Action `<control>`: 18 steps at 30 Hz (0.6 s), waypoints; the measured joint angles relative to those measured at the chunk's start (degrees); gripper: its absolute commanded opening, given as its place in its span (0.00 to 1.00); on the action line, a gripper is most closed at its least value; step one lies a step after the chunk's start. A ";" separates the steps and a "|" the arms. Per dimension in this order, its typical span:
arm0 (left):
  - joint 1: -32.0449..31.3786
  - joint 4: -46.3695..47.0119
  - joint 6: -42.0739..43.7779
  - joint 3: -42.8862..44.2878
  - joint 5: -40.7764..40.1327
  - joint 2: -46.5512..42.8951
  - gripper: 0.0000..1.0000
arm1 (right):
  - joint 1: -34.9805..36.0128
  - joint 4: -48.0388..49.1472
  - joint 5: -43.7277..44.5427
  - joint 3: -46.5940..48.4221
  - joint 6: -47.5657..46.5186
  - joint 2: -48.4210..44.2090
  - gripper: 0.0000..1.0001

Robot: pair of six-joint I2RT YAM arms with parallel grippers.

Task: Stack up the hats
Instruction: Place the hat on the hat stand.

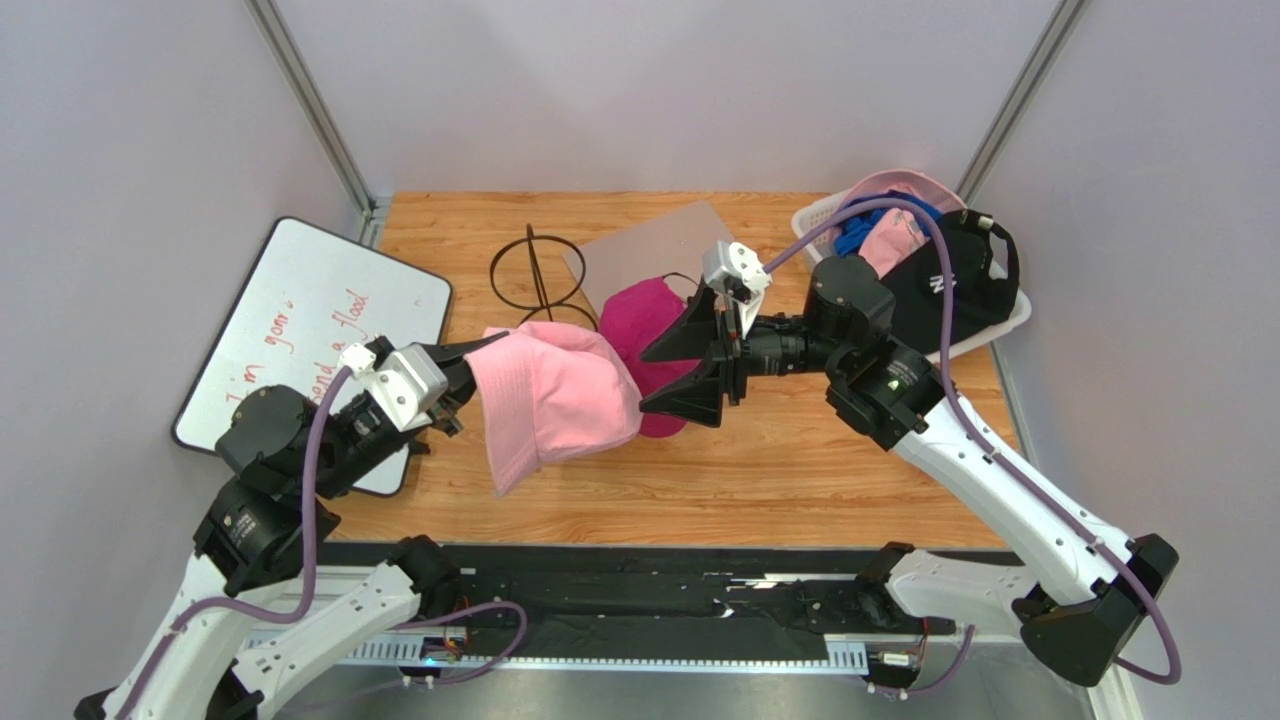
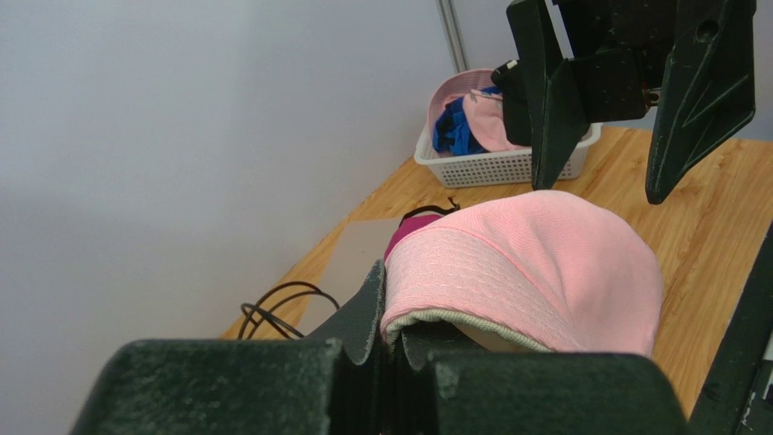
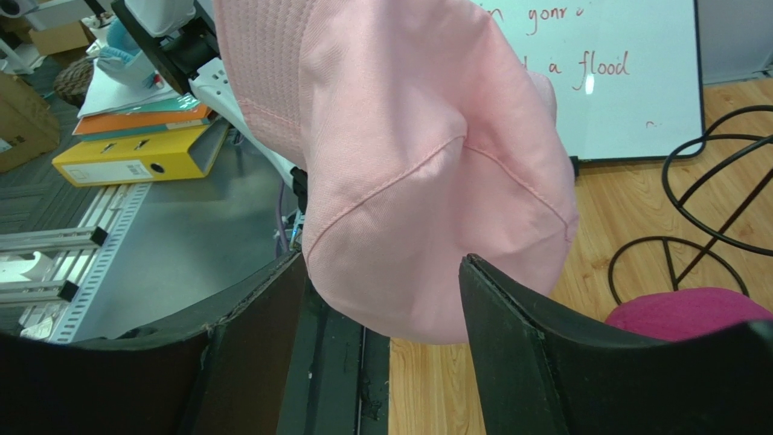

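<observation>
My left gripper (image 1: 484, 360) is shut on the brim of a pink bucket hat (image 1: 559, 398) and holds it above the table, next to a magenta cap (image 1: 649, 318). In the left wrist view the fingers (image 2: 374, 304) pinch the hat's rim (image 2: 472, 272). My right gripper (image 1: 706, 368) is open, its jaws on either side of the pink hat's crown (image 3: 408, 163), not closed on it. The magenta cap also shows in the right wrist view (image 3: 680, 313). More hats, pink (image 1: 902, 228), blue (image 1: 860, 233) and black (image 1: 950, 285), lie in and on a basket at the far right.
A white mesh basket (image 1: 1004, 323) stands at the far right corner. A black wire frame (image 1: 534, 278) stands at the back middle, beside a brown sheet (image 1: 661, 240). A whiteboard (image 1: 308, 323) with red writing lies on the left.
</observation>
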 measured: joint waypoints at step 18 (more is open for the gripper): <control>0.00 -0.02 -0.04 2.49 1.99 -0.96 0.00 | 2.45 0.52 -4.00 -0.39 -0.26 4.26 0.48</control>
